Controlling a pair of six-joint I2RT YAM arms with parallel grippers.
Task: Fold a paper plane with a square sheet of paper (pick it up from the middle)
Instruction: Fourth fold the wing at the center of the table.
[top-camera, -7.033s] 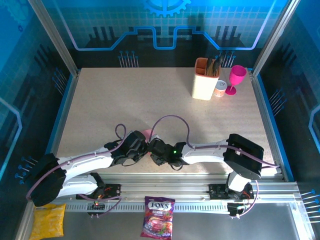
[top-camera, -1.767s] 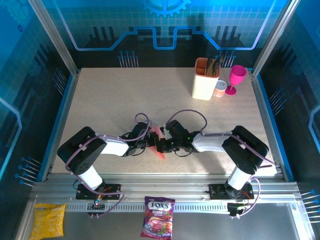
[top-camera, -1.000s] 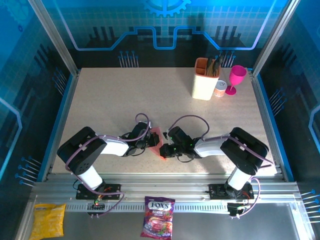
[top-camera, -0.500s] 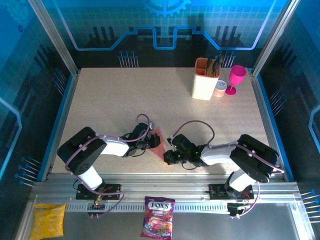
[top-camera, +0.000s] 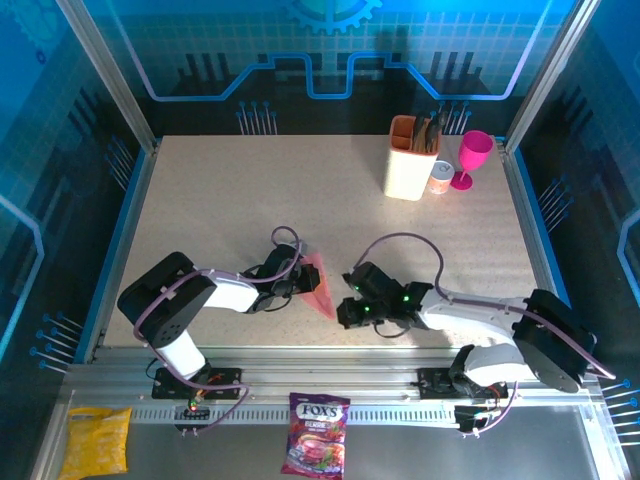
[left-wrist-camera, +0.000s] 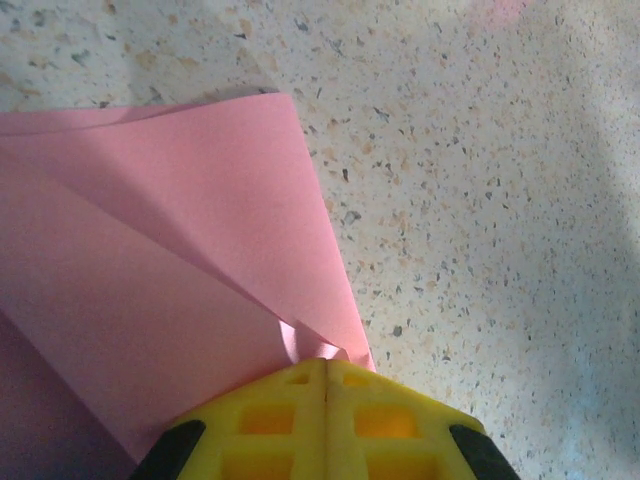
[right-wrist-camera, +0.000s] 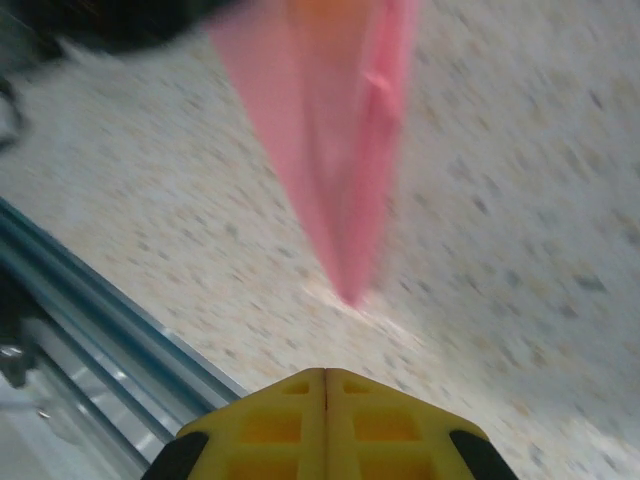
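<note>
Top external view, late folding stage: paper plane (top-camera: 318, 285) lying flat on table (top-camera: 220, 200) between both arms, left gripper (top-camera: 298, 284) clenched against its wide end, right gripper (top-camera: 343, 316) clenched empty just off its tip, next move probably calling for pressing the centre crease.

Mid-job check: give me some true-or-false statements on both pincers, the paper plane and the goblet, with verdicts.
1. The left pincer is shut on the paper plane. True.
2. The right pincer grips the plane's tip. False: it is shut on nothing, short of the tip.
3. The magenta goblet stands far right on the table, near a beige holder. True.
4. The plane lies by the table's far edge. False: it is by the near edge, between the pincers.
</note>
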